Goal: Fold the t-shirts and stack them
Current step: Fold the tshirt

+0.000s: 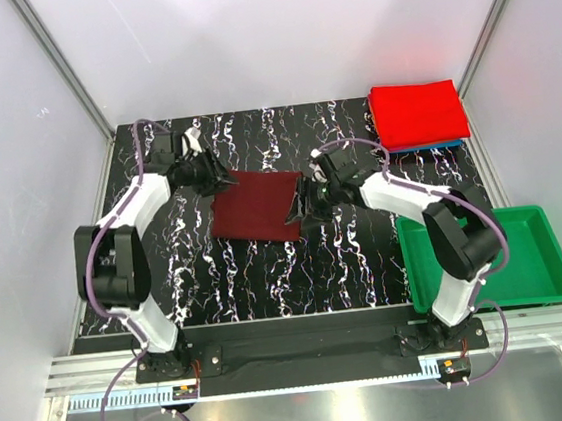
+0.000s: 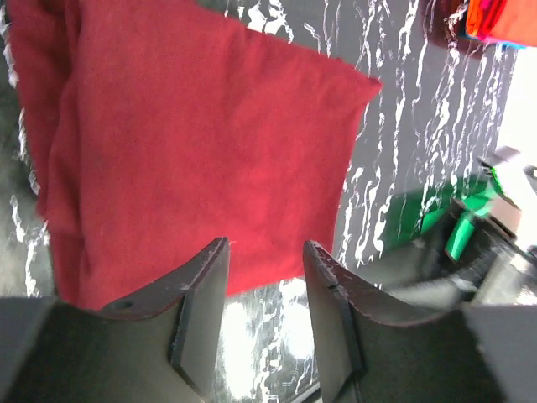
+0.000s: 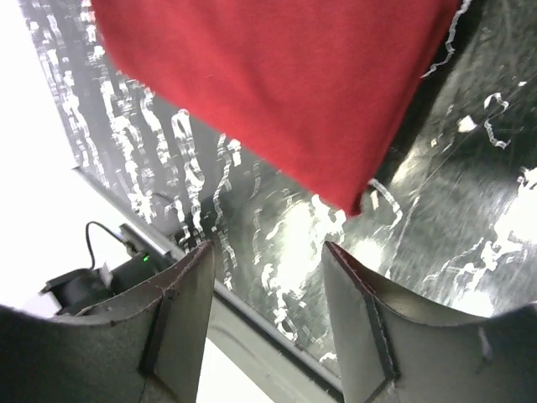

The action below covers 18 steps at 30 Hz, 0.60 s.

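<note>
On the marbled worktop (image 1: pixel 267 272) the maroon shirt (image 1: pixel 255 205) lies folded, between the left tool (image 1: pixel 219 179) and the right tool (image 1: pixel 301 206), both apart and empty. The red shirt (image 1: pixel 417 113) sits stacked on the blue shirt (image 1: pixel 435 145); the maroon shirt likely awaits stacking.

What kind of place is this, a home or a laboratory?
Most likely a lab test cell: white panel walls enclose a marbled table, with a left arm and right arm bolted at its near edge.

A green tray (image 1: pixel 539 256) rests at the black marbled tabletop's (image 1: pixel 267 272) right edge.
</note>
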{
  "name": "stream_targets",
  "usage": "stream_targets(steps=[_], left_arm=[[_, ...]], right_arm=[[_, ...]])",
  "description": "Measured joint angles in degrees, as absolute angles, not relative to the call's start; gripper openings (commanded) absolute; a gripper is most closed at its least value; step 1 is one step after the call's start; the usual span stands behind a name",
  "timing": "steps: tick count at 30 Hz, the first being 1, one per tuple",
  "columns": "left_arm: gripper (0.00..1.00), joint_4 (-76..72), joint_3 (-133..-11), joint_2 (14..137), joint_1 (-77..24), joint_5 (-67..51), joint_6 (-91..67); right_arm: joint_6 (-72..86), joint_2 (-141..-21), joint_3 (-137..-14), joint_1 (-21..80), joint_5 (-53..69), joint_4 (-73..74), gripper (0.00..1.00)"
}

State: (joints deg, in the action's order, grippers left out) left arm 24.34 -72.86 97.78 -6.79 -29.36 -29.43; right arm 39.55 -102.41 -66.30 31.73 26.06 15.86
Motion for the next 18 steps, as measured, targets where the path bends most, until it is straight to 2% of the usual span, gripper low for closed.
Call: stream_targets(steps=[1,3,4,5,8,13,18], left_arm=[[0.44,23.4,-73.4,99.0,-6.8,-29.7,-29.5],[0.43,21.7,-75.1,102.9,-6.4,-30.2,-29.6],[0.43,21.1,-76.0,104.6,-6.3,-30.5,-29.6],[0.43,20.4,-77.3,107.3,-6.2,-30.7,-29.6],[0.42,19.6,-82.2,115.6,-6.0,-31.0,-29.4],[0.42,20.2,-90.1,125.5,-5.5,-31.8,-28.8],[0.42,19.2,-93.4,126.9,-4.0,-33.2,-29.0]], right_arm=[[39.5,-101.3,-66.4,31.7,26.1,16.4,0.60],[39.0,-100.5,-67.3,31.6,26.4,17.4,0.47],[39.0,-100.6,-67.9,31.5,26.6,17.5,0.38],[38.6,-101.0,-68.7,31.4,27.1,17.6,0.20],[37.8,-104.9,-73.6,30.0,29.9,17.5,0.05],[36.9,-116.6,-84.8,25.6,33.6,14.8,0.04],[36.7,-128.9,-94.4,22.1,36.1,13.0,0.05]])
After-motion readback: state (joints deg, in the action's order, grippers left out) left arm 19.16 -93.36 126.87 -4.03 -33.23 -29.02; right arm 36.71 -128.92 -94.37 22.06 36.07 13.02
